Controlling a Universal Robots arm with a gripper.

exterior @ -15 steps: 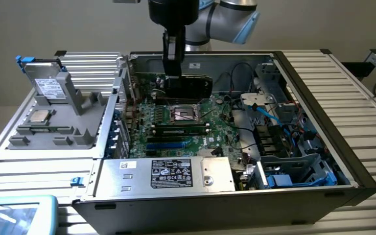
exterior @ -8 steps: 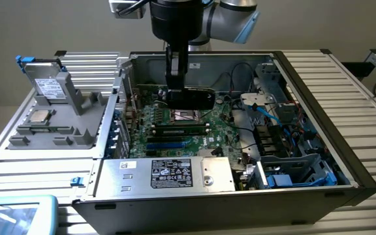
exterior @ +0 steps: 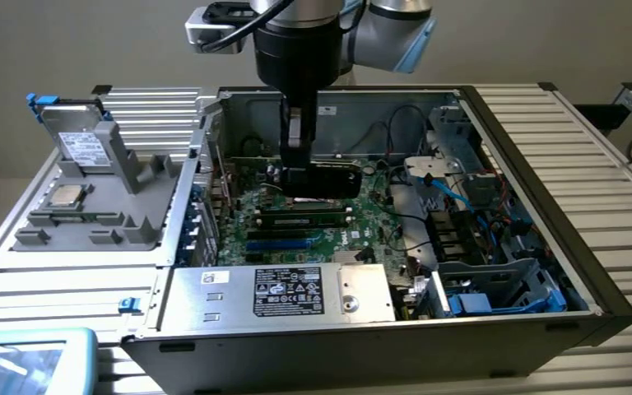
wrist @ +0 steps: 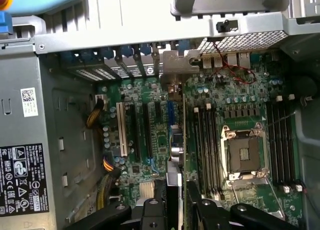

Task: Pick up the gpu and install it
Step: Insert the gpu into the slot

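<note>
While the gripper [exterior: 299, 169] clamps the gpu [exterior: 332, 179] between its fingers [wrist: 150, 212], the card stands on edge over the motherboard [exterior: 294, 222] slots inside the computer case [exterior: 513, 271]. Its silver bracket [wrist: 177, 65] sits by the case's rear wall. It's not seated yet.

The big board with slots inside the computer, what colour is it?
The motherboard is green; the wrist view shows it best.

The arm [exterior: 388, 29] is silver-grey with a light-blue cap [exterior: 420, 45] and black cable [exterior: 234, 33]. The claw [wrist: 175, 189] is black, with screws [wrist: 150, 202].
</note>
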